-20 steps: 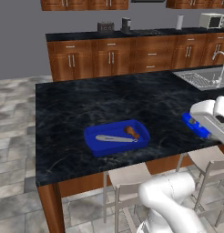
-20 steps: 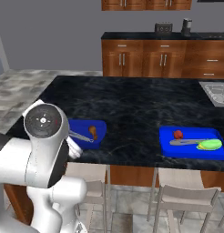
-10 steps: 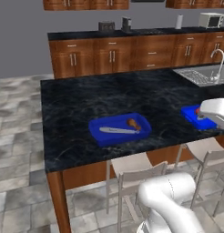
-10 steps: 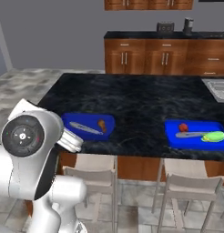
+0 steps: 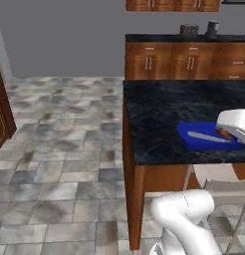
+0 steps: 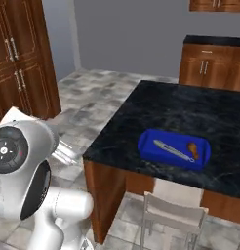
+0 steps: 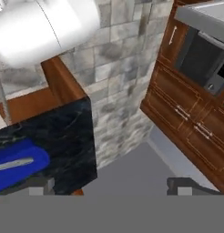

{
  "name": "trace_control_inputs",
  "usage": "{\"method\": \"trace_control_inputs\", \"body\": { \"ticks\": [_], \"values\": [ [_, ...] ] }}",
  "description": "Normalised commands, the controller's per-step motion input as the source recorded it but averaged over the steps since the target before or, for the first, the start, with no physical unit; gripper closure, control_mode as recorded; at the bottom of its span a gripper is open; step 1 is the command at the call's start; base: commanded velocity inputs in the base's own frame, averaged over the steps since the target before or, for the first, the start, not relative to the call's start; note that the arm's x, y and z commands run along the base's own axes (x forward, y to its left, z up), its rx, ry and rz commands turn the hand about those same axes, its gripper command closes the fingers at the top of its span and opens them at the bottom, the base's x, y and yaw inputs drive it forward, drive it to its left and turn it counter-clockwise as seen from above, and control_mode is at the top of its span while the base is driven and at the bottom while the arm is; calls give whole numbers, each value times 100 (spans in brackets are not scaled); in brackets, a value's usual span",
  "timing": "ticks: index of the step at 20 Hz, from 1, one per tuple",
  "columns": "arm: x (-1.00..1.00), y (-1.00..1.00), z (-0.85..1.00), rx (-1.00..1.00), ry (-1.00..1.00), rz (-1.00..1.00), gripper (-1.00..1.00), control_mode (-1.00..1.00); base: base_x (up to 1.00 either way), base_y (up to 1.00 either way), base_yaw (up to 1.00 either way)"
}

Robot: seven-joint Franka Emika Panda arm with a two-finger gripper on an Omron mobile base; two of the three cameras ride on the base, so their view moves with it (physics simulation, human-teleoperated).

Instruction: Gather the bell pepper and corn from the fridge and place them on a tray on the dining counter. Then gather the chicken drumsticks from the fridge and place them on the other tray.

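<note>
Blue tray [image 6: 173,150] near the dining counter's [image 6: 141,112] front edge, one chicken drumstick [image 6: 192,148] and a silver utensil [image 6: 171,150] inside, open tiled floor [image 5: 60,149] beyond the counter's corner — gripper [image 7: 111,186] jaws wide apart, empty.

Tray [image 6: 152,148] on dining counter [image 6: 180,107], drumstick [image 6: 191,147] and utensil [image 6: 170,149] inside

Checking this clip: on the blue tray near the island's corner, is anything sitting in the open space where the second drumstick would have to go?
Nothing visible blocks it. The blue tray holds one chicken drumstick at its far end and a thin silver utensil lying across the middle; the rest of the tray floor is bare.
</note>
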Motion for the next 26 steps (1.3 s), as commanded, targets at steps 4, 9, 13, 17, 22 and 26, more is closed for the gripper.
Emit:
{"method": "trace_control_inputs", "body": {
  "ticks": [4, 9, 13, 17, 22, 26],
  "values": [
    [0, 0, 0, 0, 0, 0, -100, 100, 0, 11, 100],
    [0, 0, 0, 0, 0, 0, -100, 100, 0, 3, 100],
    [0, 0, 0, 0, 0, 0, -100, 100, 1, 17, 94],
    [0, 0, 0, 0, 0, 0, -100, 100, 21, 29, 82],
    [0, 0, 0, 0, 0, 0, -100, 100, 60, 47, 64],
    [0, 0, 0, 0, 0, 0, -100, 100, 96, 56, 48]
  ]
}}
